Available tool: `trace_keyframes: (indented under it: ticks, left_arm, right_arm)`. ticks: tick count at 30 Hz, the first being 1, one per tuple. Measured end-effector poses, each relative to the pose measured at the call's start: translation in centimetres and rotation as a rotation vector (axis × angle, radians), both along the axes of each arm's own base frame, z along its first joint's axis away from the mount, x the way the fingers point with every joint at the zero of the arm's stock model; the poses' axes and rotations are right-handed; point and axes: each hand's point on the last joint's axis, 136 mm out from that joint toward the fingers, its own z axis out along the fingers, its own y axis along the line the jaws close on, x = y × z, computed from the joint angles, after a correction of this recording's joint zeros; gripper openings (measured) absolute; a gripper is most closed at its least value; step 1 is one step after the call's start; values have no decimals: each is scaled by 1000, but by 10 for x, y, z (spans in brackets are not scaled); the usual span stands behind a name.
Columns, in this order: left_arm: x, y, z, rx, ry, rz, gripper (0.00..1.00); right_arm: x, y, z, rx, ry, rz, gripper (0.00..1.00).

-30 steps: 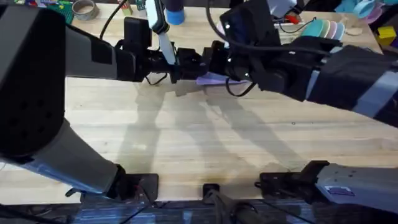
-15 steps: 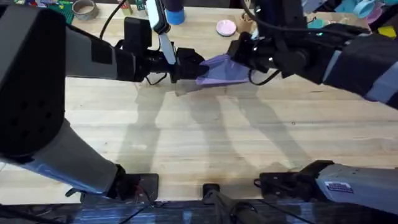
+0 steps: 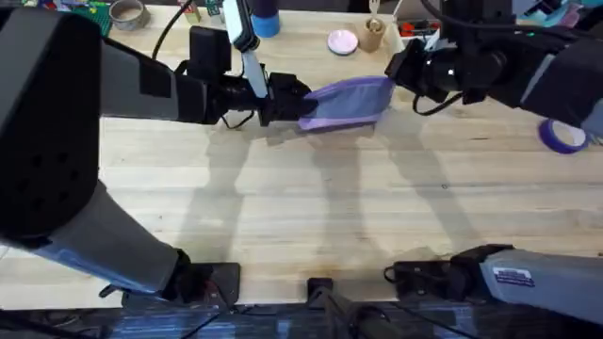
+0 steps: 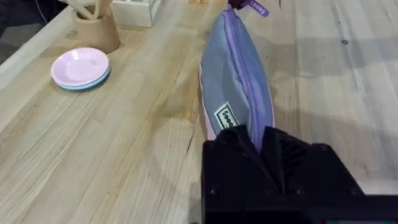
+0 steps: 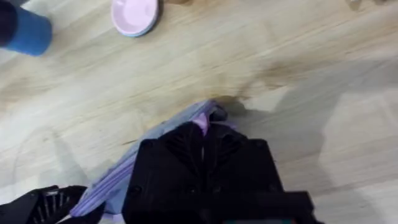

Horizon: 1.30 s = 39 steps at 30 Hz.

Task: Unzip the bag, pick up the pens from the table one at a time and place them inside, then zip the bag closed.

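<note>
I have the bag (image 3: 347, 102) stretched between both arms at the far middle of the table (image 3: 311, 217): left gripper (image 3: 294, 102) clamped on one end, right gripper (image 3: 399, 75) pinching the zipper pull at the other. I judge this the zipping step; next, let go of the bag.
</note>
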Motion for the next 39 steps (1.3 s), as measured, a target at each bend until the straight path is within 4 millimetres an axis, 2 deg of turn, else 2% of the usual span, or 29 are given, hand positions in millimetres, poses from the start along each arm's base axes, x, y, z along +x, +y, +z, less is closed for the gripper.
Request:
trace_keyframes:
  ticks: [7, 12, 13, 14, 17, 22, 23, 25, 30, 33, 35, 39]
  left_arm:
    - [0, 0, 0, 0, 1, 0, 44]
    - [-1, -1, 0, 0, 0, -4, 44]
    - [-1, -2, 0, 0, 1, -6, 43]
    - [-2, -3, 0, -1, 0, -8, 43]
    - [-2, -3, 0, 0, 1, -8, 44]
    - [-2, -3, 0, 0, 1, -7, 44]
    - [-2, -2, 0, 0, 1, -7, 44]
    - [-2, -2, -1, 1, 4, -5, 44]
    - [-1, -1, -1, 2, 7, -2, 44]
    - [-1, -1, -1, 2, 7, -2, 44]
    - [-1, -1, -1, 2, 7, -2, 44]
    - [-1, -1, -1, 2, 7, -2, 44]
  right_arm:
    - [-6, -11, -17, -33, 69, -15, 30]
    - [-4, -22, -44, -42, 139, -42, 32]
    - [-3, -35, -66, -45, 203, -76, 32]
    - [-3, -36, -71, -41, 213, -77, 32]
    - [1, -35, -75, -38, 208, -76, 32]
    - [7, -34, -68, -33, 170, -77, 35]
    - [8, -35, -64, -33, 159, -81, 86]
    - [10, -43, -51, -50, 121, -102, 266]
    - [6, -57, -3, -79, 12, -125, 575]
    - [-7, -52, 25, -118, -35, -69, 949]
    - [-17, -47, 37, -141, -46, -27, 990]
    - [-35, -37, 51, -173, -53, 43, 996]
